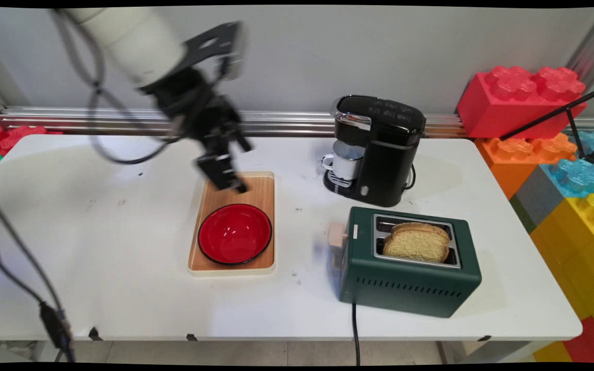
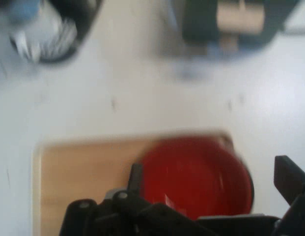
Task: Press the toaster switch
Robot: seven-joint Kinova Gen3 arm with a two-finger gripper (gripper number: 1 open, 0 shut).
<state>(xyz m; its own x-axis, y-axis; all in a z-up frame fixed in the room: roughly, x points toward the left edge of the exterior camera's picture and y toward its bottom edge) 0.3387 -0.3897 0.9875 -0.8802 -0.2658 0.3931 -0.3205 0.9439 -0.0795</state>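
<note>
A round red bowl (image 2: 199, 174) sits on a rectangular wooden tray (image 2: 83, 172) low in the frame, between the black gripper's (image 2: 211, 182) spread fingers (image 2: 288, 177).

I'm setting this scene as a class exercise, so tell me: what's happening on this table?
The gripper, jaws open and empty, hangs over the far end of a wooden tray holding a red bowl. To the right stand a green toaster with bread slices in it and a black coffee machine with a white cup.

red bowl (image 1: 234, 233) on wooden tray (image 1: 261, 198), coffee maker (image 1: 379, 149), toaster (image 1: 408, 263)
</note>
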